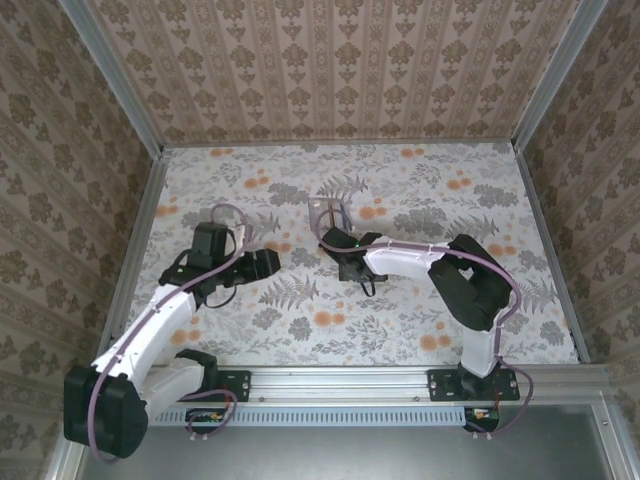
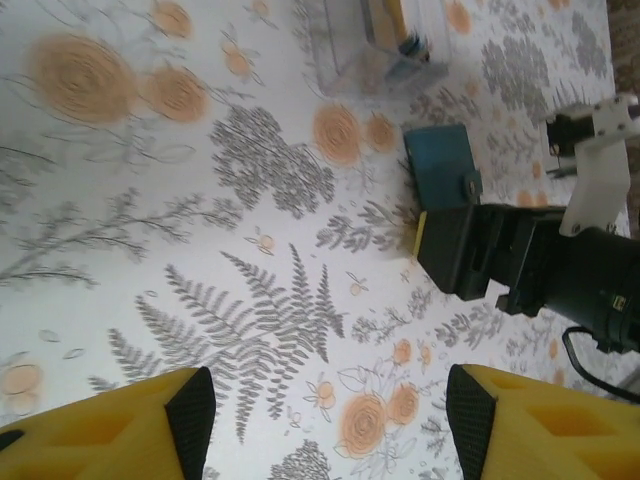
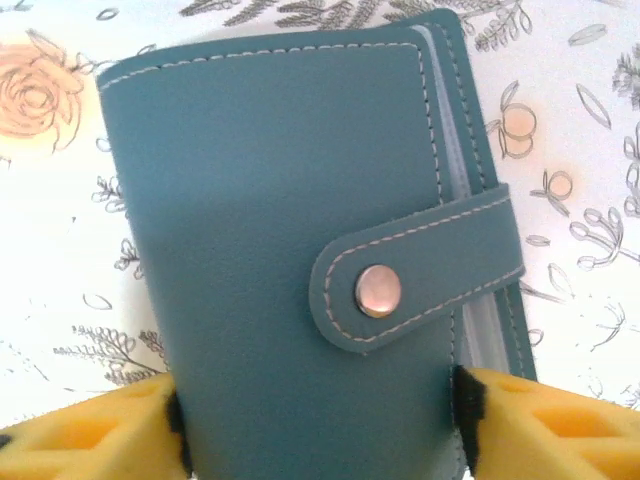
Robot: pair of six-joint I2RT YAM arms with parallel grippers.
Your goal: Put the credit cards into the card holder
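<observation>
Card holder: matt teal leather-look; snap: shiny metal.

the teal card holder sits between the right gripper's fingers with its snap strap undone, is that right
Not quite. The strap is fastened, not undone: in the right wrist view it wraps across the front and its snap sits pressed down there. The rest holds: the teal card holder sits between the fingers of the right gripper.
</observation>
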